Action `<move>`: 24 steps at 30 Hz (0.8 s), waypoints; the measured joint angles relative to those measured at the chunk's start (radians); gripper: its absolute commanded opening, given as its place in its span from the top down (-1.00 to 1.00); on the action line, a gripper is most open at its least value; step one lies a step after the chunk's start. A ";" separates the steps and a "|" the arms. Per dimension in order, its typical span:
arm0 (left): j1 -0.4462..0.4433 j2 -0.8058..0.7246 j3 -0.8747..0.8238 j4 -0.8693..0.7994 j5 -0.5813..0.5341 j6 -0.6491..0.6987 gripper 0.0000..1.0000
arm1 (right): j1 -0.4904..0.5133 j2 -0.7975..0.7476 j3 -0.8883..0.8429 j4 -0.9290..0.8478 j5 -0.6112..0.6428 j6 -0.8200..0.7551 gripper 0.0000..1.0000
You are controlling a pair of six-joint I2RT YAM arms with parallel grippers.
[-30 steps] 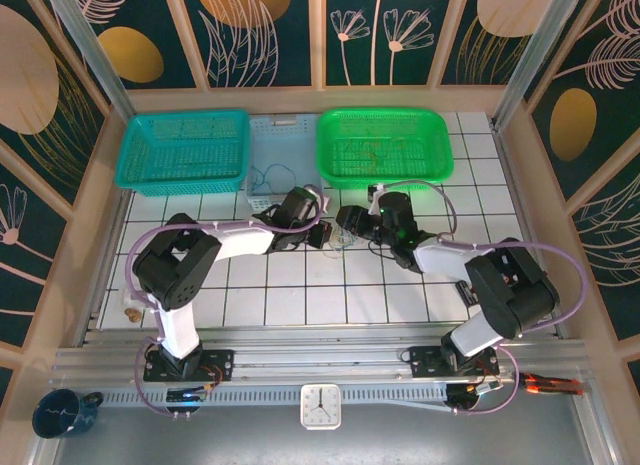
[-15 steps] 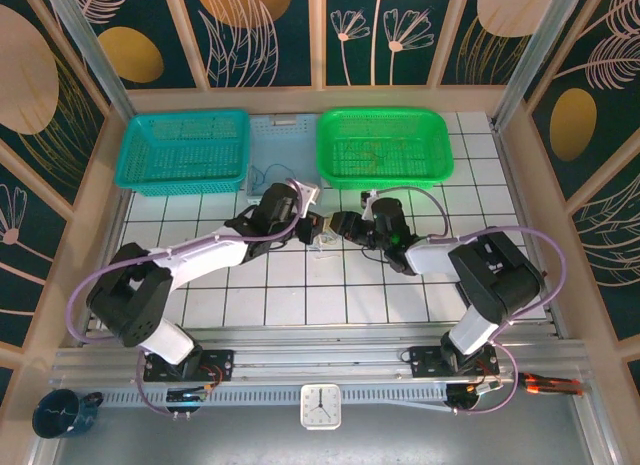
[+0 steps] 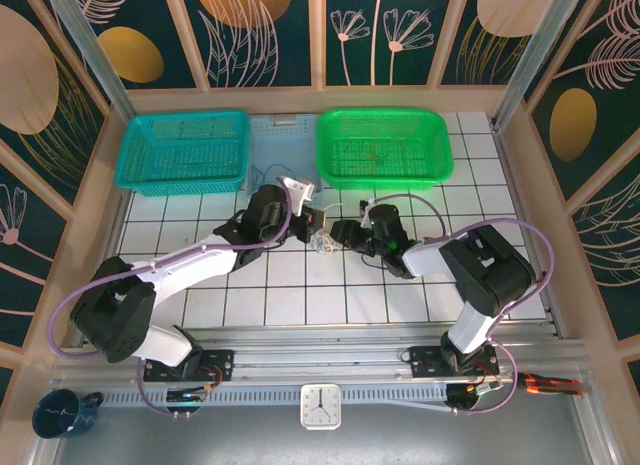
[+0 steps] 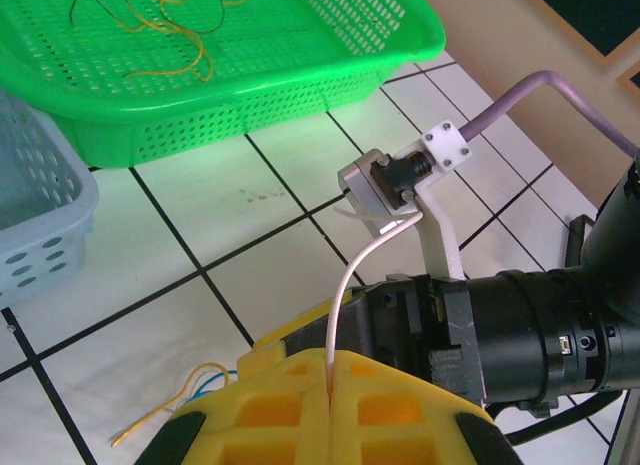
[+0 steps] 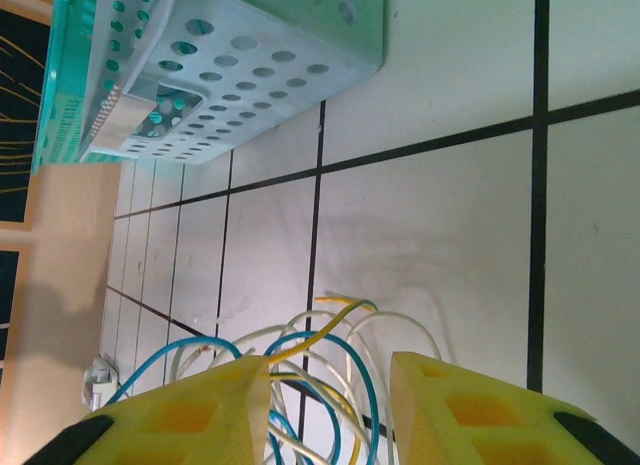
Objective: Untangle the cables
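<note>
Tiles first: white squares with dark grout cover the table, boxed in by wooden rails and dark panels printed with gold leaves. Beyond both grippers sit three baskets: teal basket, pale blue basket and green basket, which has a few thin strands inside.

Left gripper is clamped tight. A whitish strand is pinched in the seam of its yellow fingers and rises straight out of it. Right gripper faces it, fingers parted. The cables, blue, yellow and white loops, lie on the tile between and just ahead of those fingers.

Against a second ago, the left arm has raised its gripper and now holds it well above the table. The right elbow has pulled in, and the left gripper has edged toward the baskets.
</note>
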 measured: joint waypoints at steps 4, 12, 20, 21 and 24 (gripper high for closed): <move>0.000 -0.020 -0.056 0.050 -0.007 -0.005 1.00 | -0.003 -0.083 -0.005 -0.062 0.024 -0.013 0.24; 0.000 -0.042 -0.117 0.145 -0.026 -0.020 1.00 | -0.083 -0.294 -0.005 -0.171 0.068 -0.053 0.22; 0.000 -0.050 -0.151 0.215 -0.030 -0.037 1.00 | -0.124 -0.406 -0.006 -0.225 0.060 -0.078 -0.26; 0.000 -0.050 -0.153 0.221 -0.030 -0.038 1.00 | -0.124 -0.408 -0.006 -0.226 0.052 -0.077 -0.30; 0.000 -0.050 -0.156 0.228 -0.030 -0.038 1.00 | -0.122 -0.410 -0.006 -0.220 0.027 -0.066 -0.44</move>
